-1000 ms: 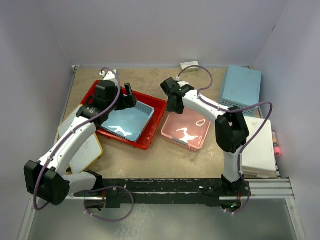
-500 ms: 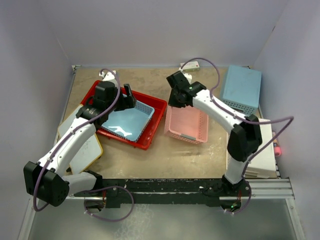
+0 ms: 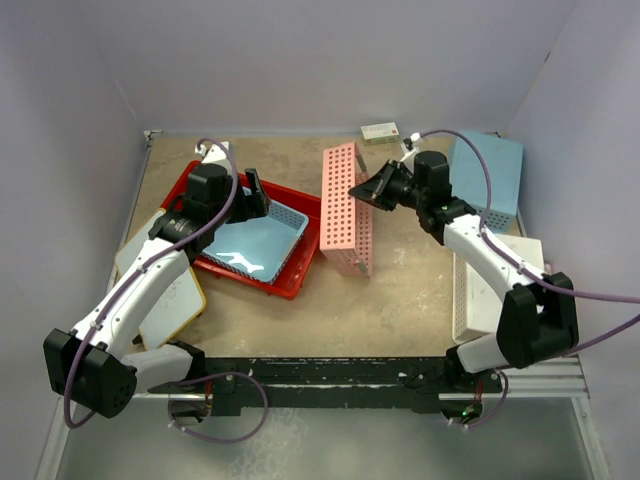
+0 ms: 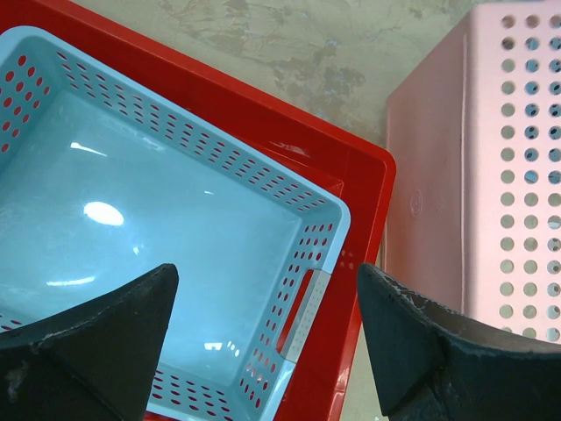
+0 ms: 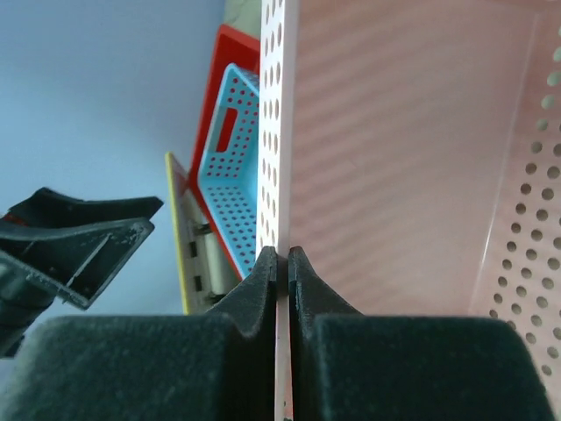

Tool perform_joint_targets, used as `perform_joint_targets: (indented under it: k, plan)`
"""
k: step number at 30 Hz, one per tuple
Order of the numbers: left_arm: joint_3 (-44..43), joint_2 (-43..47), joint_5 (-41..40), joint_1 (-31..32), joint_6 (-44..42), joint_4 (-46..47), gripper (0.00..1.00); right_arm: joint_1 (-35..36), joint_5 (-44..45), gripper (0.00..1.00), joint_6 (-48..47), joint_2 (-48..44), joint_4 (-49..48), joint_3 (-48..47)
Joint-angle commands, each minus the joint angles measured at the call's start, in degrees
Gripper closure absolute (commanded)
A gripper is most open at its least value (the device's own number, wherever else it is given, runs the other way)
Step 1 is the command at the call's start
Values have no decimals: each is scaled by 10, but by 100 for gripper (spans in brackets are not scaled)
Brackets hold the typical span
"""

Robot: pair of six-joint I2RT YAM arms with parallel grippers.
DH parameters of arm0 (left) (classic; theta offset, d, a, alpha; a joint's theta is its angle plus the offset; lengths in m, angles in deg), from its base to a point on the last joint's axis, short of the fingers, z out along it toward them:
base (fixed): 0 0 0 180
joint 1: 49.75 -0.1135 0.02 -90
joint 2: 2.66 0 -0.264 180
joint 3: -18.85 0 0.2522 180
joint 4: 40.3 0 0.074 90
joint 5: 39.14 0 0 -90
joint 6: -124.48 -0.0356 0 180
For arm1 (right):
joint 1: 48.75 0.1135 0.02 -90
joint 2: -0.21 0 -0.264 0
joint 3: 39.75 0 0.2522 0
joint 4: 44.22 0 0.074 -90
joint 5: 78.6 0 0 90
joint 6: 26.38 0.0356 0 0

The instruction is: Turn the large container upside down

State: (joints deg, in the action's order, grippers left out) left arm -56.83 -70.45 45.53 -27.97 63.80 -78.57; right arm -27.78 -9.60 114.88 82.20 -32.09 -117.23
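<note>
The large red tray [image 3: 290,283] lies upright at the left middle of the table, with a light-blue perforated basket [image 3: 255,240] inside it. My left gripper [image 3: 252,195] hovers open and empty over the tray's far right end. In the left wrist view its jaws [image 4: 267,281] are spread wide above the basket's handle wall [image 4: 307,298] and the red rim [image 4: 355,237]. My right gripper [image 3: 363,191] is shut on the wall of a pink perforated basket [image 3: 347,210], held up on its side just right of the tray. The right wrist view shows the gripper [image 5: 282,263] pinching that pink wall [image 5: 394,158].
A light-blue upturned container [image 3: 485,170] sits at the back right, with a white basket [image 3: 505,290] in front of it. A small box [image 3: 380,132] lies by the back wall. White and yellow-edged flat pieces [image 3: 170,300] lie left of the tray. Walls close three sides.
My right gripper has tipped the pink basket from flat on the table up onto its side, and the arm has swung right. The left arm and red tray have barely moved.
</note>
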Motion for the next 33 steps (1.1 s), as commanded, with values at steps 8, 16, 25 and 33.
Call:
perform_joint_targets:
  k: [8, 16, 25, 33]
  plan:
    - [0, 21, -15, 0, -15, 5, 20, -134, -284, 100, 230, -2, -451, 208]
    - [-6, 13, -12, 0, -16, 10, 20, -224, -420, 100, 328, 57, -611, 267]
    - [-15, 6, 4, 0, -18, 6, 20, -328, -433, 100, 283, 80, -566, 310]
    - [-15, -4, 9, 0, -17, 14, 20, -350, -287, 64, -94, -3, -19, 175]
